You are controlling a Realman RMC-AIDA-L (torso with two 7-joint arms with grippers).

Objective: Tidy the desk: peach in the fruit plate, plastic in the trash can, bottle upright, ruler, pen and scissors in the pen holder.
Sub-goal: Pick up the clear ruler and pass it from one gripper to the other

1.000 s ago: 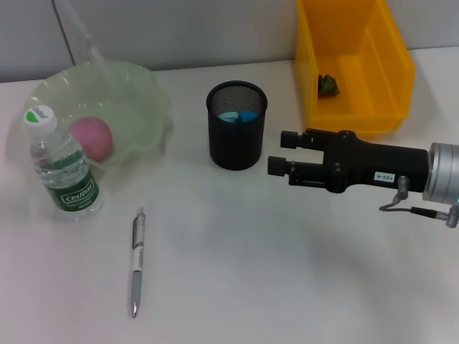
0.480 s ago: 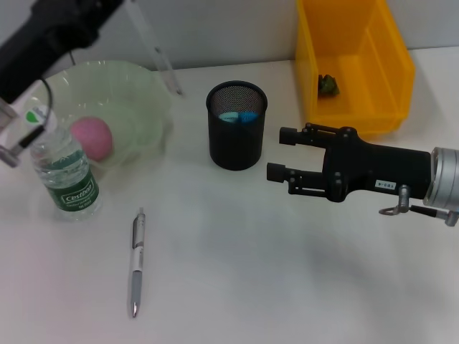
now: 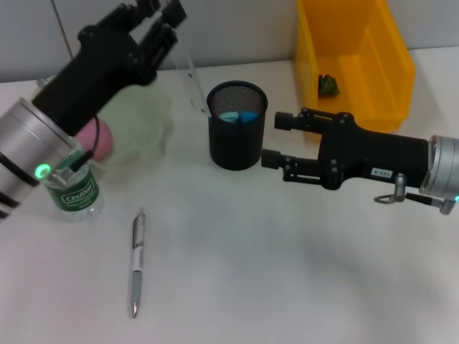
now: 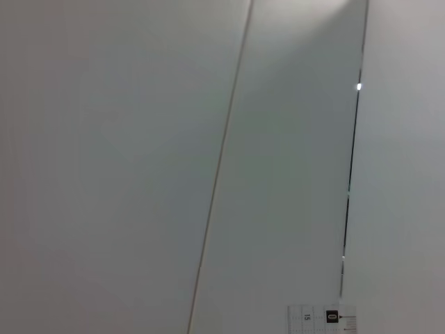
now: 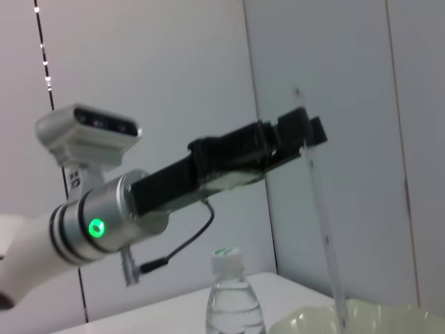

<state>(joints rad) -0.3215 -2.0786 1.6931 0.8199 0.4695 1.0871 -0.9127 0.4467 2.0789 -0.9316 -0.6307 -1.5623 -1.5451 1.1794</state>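
1. Two grippers are showing: my left gripper point(image 3: 163, 16) is pinching the clear ruler point(image 3: 193, 82) by its far end, up at the far left, and the ruler is hanging down with its lower tip just left of the pen holder's rim.
2. My right gripper point(image 3: 278, 141) is hovering with fingers spread wide and empty, just right of the pen holder point(image 3: 237, 132).
3. I am judging most of the task done: the peach point(image 3: 100, 140) is sitting in the fruit plate point(image 3: 147, 118), the bottle point(image 3: 69, 188) is standing upright at near left, something green is lying in the yellow bin point(image 3: 355, 64), and blue handles are showing inside the holder.
4. Ruler and pen point(image 3: 136, 259) are remaining; the pen is lying on the desk point(image 3: 287, 272), near left.
5. Mesh holder is looking rigid and black; plate translucent, wavy-edged; ruler thin, glassy plastic.
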